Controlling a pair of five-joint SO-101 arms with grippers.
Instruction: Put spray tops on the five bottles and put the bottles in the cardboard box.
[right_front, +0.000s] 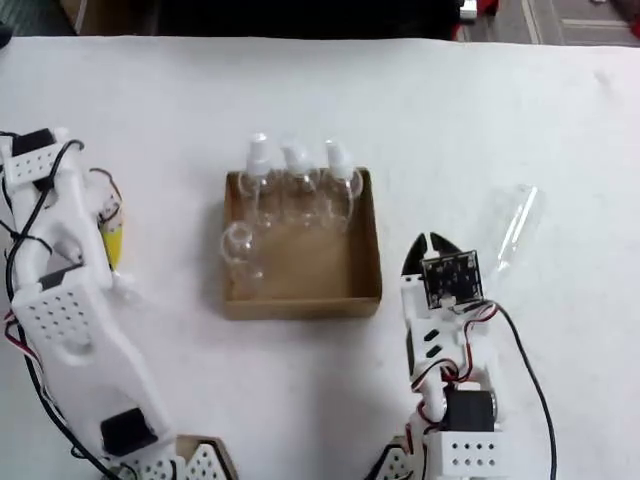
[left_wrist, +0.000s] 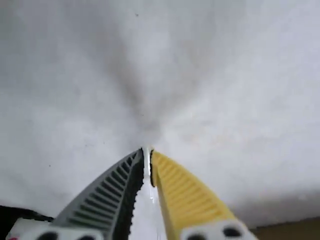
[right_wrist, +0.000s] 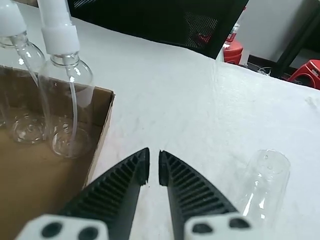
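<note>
The cardboard box (right_front: 300, 305) sits mid-table. Three clear bottles with white spray tops (right_front: 298, 185) stand along its far wall, and a topless bottle (right_front: 240, 247) stands at its left side. Another topless clear bottle (right_front: 510, 225) lies on the white table to the right of the box. My right gripper (right_front: 430, 243) rests just right of the box, its black fingers slightly open with nothing between them; its wrist view shows it (right_wrist: 153, 169) between the box wall (right_wrist: 100, 135) and the lying bottle (right_wrist: 265, 185). My left gripper (left_wrist: 147, 151), grey and yellow, is shut over bare table far left.
The left arm (right_front: 70, 300) takes up the table's left edge. Open white table lies beyond the box and to the right. A dark chair and red stools (right_wrist: 235, 50) stand past the far table edge.
</note>
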